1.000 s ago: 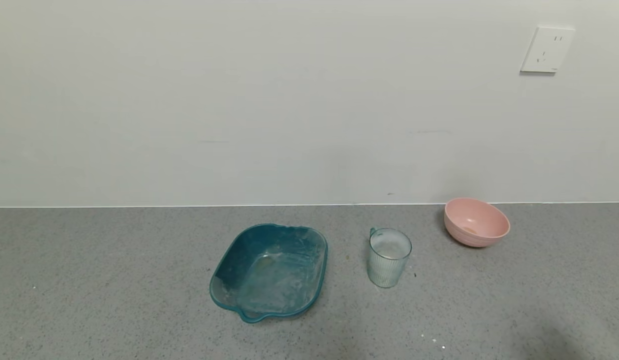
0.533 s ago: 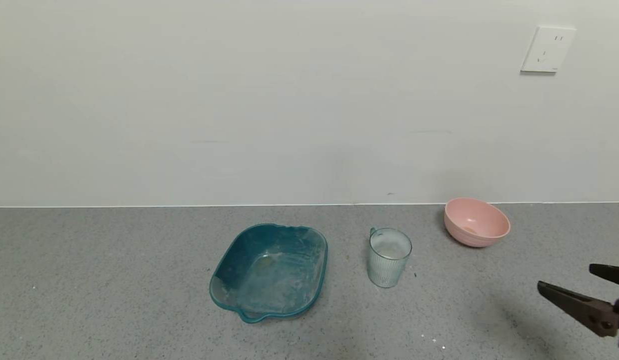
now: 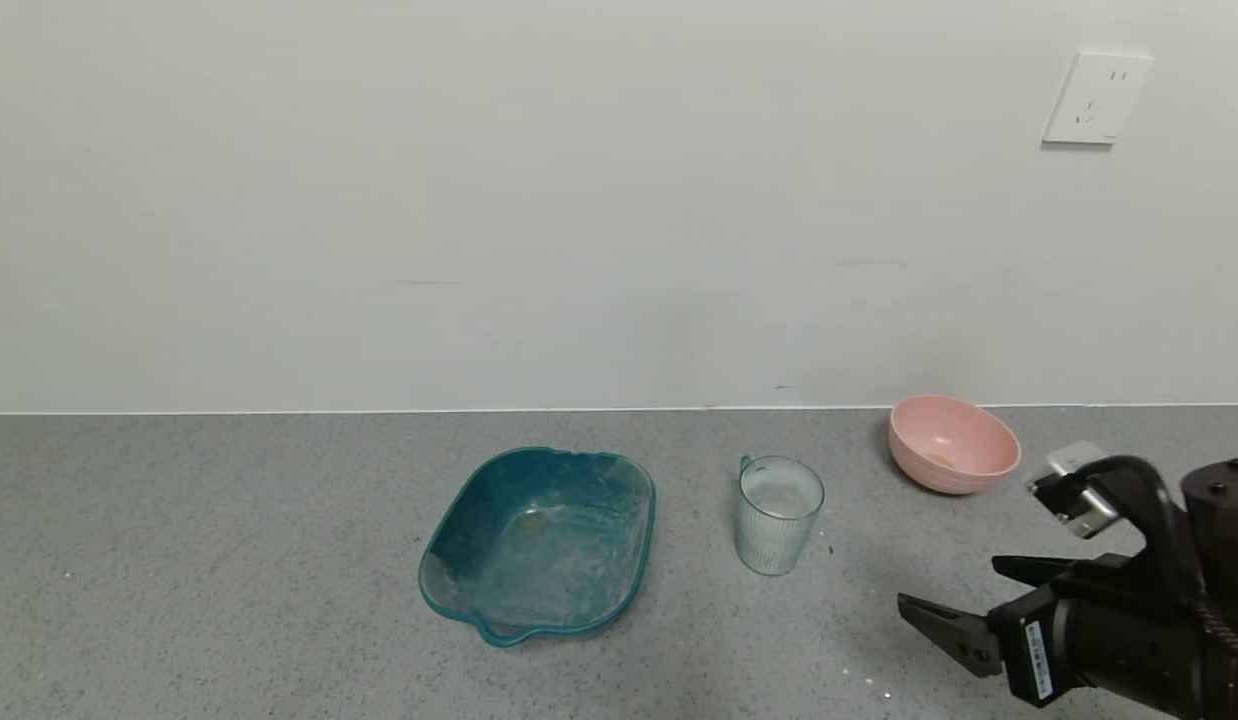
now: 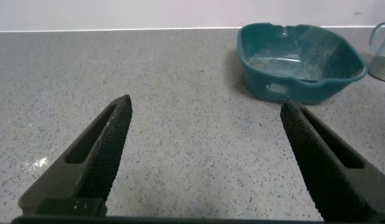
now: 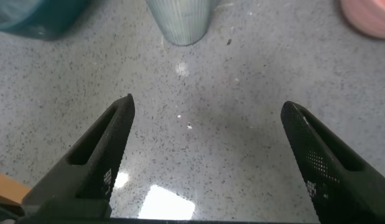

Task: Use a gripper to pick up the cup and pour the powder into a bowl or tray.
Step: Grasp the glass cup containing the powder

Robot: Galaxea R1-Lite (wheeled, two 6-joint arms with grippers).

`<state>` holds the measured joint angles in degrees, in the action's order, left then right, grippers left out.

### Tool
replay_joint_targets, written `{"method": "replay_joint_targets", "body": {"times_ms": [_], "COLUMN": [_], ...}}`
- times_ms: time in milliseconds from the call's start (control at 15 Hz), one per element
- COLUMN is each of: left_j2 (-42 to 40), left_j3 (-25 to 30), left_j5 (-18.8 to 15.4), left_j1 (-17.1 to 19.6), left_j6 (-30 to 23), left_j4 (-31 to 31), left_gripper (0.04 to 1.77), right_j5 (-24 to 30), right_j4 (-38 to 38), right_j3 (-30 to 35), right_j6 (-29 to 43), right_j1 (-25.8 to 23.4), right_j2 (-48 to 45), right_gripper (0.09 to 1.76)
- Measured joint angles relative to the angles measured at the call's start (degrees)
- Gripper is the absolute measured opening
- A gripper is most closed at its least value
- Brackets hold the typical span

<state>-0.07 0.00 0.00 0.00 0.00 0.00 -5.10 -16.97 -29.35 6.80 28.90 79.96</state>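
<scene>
At the lower right of the head view the right gripper (image 3: 964,600) reaches in over the grey speckled bench (image 3: 229,560), its two fingers spread wide apart and holding nothing, the tips pointing toward the middle of the frame. The cup (image 3: 777,514) stands upright on the bench just right of centre, well apart from those fingers, with its small handle at the rim on the upper left side. Its inside looks cloudy, but the powder itself cannot be made out clearly. The pink bowl (image 3: 952,444) sits to the upper right of the cup, near the wall, with a small tan patch at its bottom. The teal tray (image 3: 539,540) lies left of the cup, its inner walls dusted pale. In the right wrist view the cup's ribbed base (image 5: 180,22) shows at the top edge, beyond the open fingers. In the left wrist view the left gripper (image 4: 204,109) hangs well above bare bench, fingers likewise wide open and empty, with the tray (image 4: 298,59) at the upper right.
</scene>
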Motion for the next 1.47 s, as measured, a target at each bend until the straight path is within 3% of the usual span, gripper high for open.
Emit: {"method": "replay_joint_targets", "body": {"times_ms": [867,1467], "left_j2": [0.0,0.0], "left_j3": [0.0,0.0], "left_j5": [0.0,0.0], "left_j1": [0.0,0.0], "left_j6": [0.0,0.0], "left_j4": [0.0,0.0], "left_gripper": [1.72,1.72], "right_j5": [-4.4,-5.9], "right_j4": [-25.1,-30.4], "right_j3": [-0.7,-5.4], "right_j6": [1.3,1.3], "right_j1": [1.9,1.9], "right_j2": [26.2,36.4], "right_gripper": [1.71,1.71]}}
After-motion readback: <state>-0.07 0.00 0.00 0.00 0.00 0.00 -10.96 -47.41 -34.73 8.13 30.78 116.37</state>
